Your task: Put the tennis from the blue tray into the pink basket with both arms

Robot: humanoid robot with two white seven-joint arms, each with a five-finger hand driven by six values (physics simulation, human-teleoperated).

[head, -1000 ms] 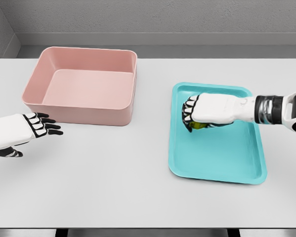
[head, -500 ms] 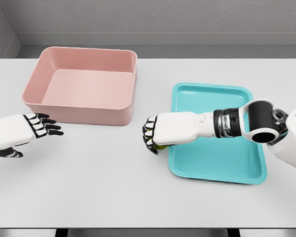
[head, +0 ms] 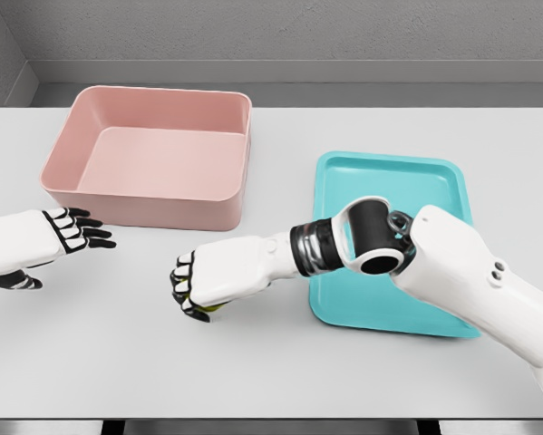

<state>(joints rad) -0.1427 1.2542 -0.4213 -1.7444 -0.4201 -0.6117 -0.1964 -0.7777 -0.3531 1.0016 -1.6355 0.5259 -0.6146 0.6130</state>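
1. At 9 o'clock on the white table, the left hand lies flat with its black-tipped fingers stretched out toward 3 o'clock, holding nothing. Its forearm is cut off by the picture's left edge, and only part of the thumb shows beneath the palm.
2. Toward 11 o'clock stands the pink basket, a rectangular tub with rounded corners. Its near wall hides the front strip of its floor; the floor that shows is bare.
3. Just below the table's middle, near 7 o'clock, the right hand is curled into a fist around the tennis ball. Only a thin yellow-green sliver of the ball shows under the knuckles; the rest is hidden by the fingers and palm. Whether the ball touches the table cannot be told. The fist is on the open table between the left hand and the tray, clear of both and only a small gap in front of the basket's near wall.
4. Reaching in from 4 o'clock, the right arm lies across the table, its dark wrist ring and round elbow joint over the tray's left half.
5. At 3 o'clock sits the blue tray, teal in colour. The arm covers much of its lower part and its right near corner; the far part that shows holds nothing.
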